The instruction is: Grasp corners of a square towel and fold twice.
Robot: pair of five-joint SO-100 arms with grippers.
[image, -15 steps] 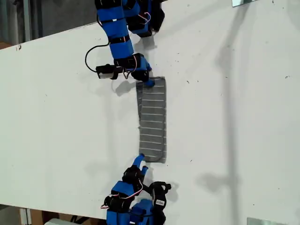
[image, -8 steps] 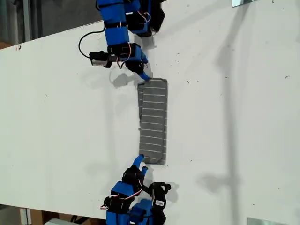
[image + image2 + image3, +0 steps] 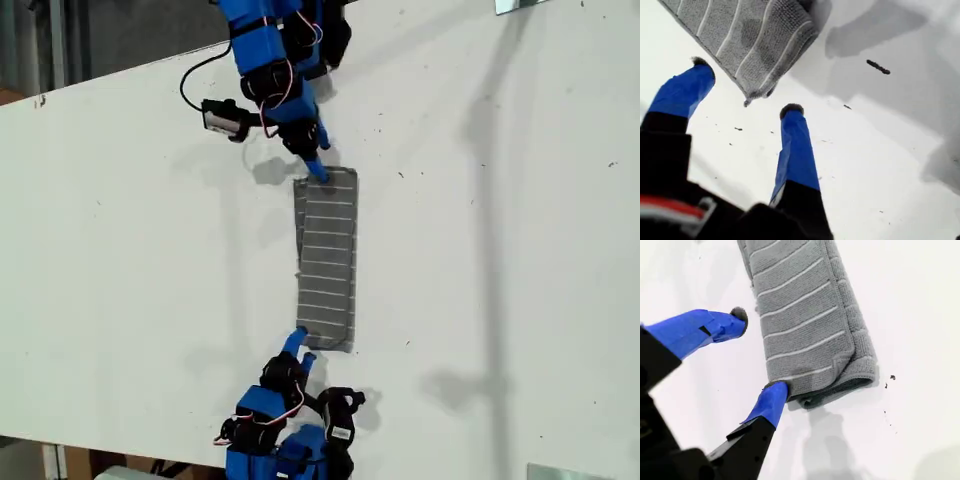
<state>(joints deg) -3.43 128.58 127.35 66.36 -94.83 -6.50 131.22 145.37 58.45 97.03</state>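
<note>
My first hand (image 3: 747,85) is spread wide and holds nothing; a towel corner (image 3: 756,92) lies between its tips. My second hand (image 3: 757,351) is also open and empty, one fingertip (image 3: 776,388) touching the other end's corner (image 3: 790,390). The towel (image 3: 326,260) lies as a narrow strip mid-counter (image 3: 500,250), apparently folded twice.

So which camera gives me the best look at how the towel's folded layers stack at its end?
The second wrist view: the towel shows stacked layers at its folded end, beside my second gripper. The first wrist view shows only one corner; the exterior view shows the whole strip, layers unreadable.
</note>
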